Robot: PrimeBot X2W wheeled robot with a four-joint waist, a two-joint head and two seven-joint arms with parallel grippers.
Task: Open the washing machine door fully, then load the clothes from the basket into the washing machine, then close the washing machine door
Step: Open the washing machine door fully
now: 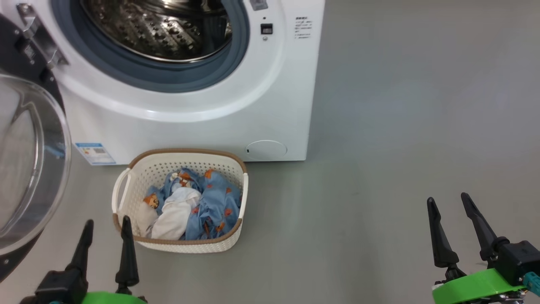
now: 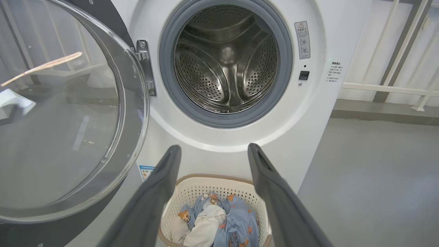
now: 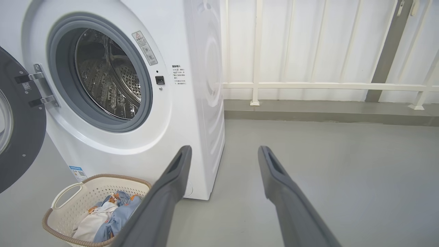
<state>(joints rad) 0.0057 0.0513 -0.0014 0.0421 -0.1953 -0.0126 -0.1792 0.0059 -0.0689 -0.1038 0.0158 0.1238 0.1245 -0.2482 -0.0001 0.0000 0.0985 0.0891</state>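
The left end effector (image 1: 107, 220), open and empty, sits beside the basket (image 1: 185, 150) of clothes (image 1: 215, 198); the right end effector (image 1: 448, 198), open, is well right. The door (image 1: 25, 169) stands open.

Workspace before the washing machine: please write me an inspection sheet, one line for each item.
surface: grey floor, no spill seen.
job's things: washing machine door stands wide open on the left; washing machine, its drum looks empty; basket on the floor before it, clothes inside.
clutter: nothing seen.
pincers: left pincer open, empty, near the basket's left end; right pincer open, empty, above the floor.
cables: teal connector by the right wrist; no loose cable seen.
surroundings: white railing behind, right of the machine.
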